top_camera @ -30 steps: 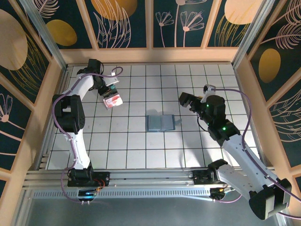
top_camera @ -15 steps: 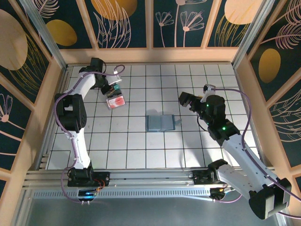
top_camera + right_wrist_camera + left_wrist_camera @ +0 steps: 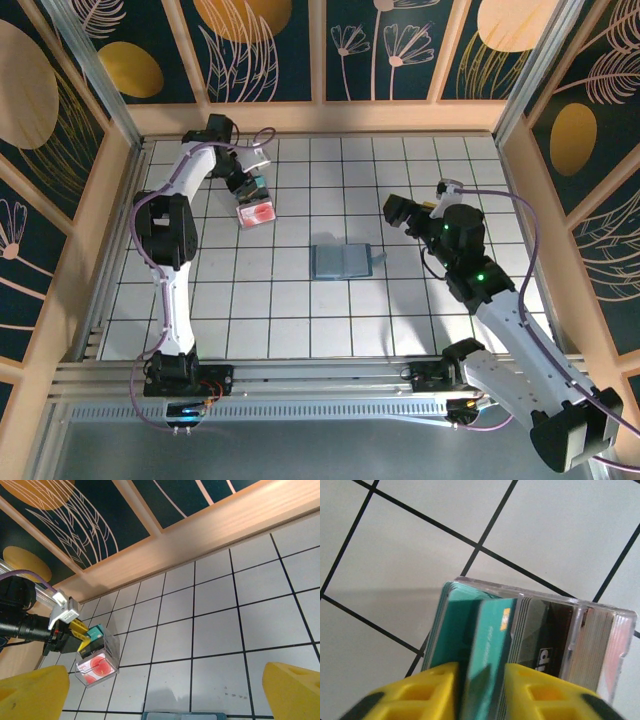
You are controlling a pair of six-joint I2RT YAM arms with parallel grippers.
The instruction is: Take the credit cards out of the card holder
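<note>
Top external view, listed left to right. Item one: left tool [image 3: 252, 190], on an arm stretched to the far left part of the white tiled table [image 3: 300, 320], set directly over a clear plastic box [image 3: 256, 214] with a red-pink face. Left wrist view of the same item: two yellow fingers [image 3: 437, 690] stood close on either side of a thin teal plastic credit card [image 3: 490, 645] bearing a small orange chip. The card stood on edge at the front of a packed row of credit cards [image 3: 535, 635] inside the clear box [image 3: 605, 640], teal ones nearest, dark and pinkish ones behind. The fingers merely flanked the teal card, not pinching it.

Item two: slate-blue soft bifold card holder [image 3: 342, 261], lying opened flat near the table's middle, well apart from the box and touched by neither tool.

Item three: right tool [image 3: 397, 212], held above the table just right of the card holder and behind it, fingers spread wide with nothing between them. Right wrist view: the two yellow fingertips [image 3: 35, 692] sat at opposite lower corners, the holder's upper edge [image 3: 182, 715] at the bottom margin, and the left tool [image 3: 80, 630] above the clear box [image 3: 97, 662] at far left.
</note>
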